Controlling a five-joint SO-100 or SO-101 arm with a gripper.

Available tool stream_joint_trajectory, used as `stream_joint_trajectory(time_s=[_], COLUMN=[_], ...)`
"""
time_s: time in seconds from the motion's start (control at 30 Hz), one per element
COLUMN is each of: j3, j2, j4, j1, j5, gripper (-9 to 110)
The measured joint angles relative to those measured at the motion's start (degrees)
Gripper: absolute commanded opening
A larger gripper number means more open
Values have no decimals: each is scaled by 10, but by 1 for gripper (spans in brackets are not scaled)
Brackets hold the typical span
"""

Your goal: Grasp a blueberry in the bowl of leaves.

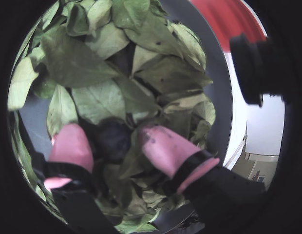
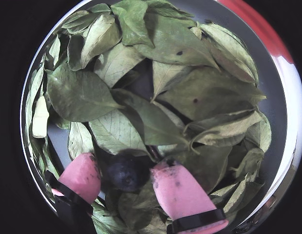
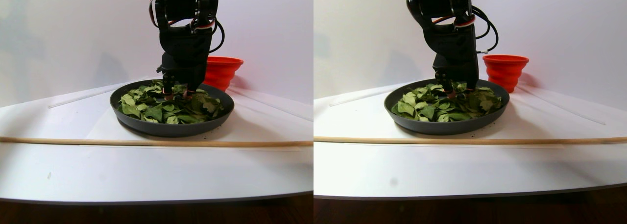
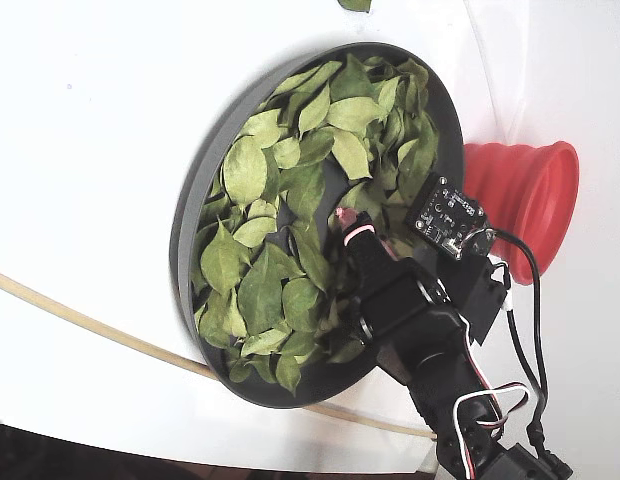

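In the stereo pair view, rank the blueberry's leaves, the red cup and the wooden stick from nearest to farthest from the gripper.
1. The leaves: the gripper is down among them in the bowl.
2. The red cup: just behind the bowl, to the right.
3. The wooden stick: across the table, in front of the bowl.

Tool (image 2: 129, 176) lowered, pink fingertips (image 2: 179, 194) parted (slightly).

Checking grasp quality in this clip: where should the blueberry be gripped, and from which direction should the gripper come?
Grip the blueberry across its round middle, coming straight down from above. It sits low among the leaves in the bowl, so a sideways approach looks blocked. In both wrist views the gripper already straddles it, one pink fingertip on each side, jaws apart, not clearly touching.
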Motion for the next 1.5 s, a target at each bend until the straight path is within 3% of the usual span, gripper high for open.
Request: stream_joint_trajectory(time_s=[1.5], j3=[4], j2=[-2], j4=[12], j1=[0], j5=[7], gripper=[10])
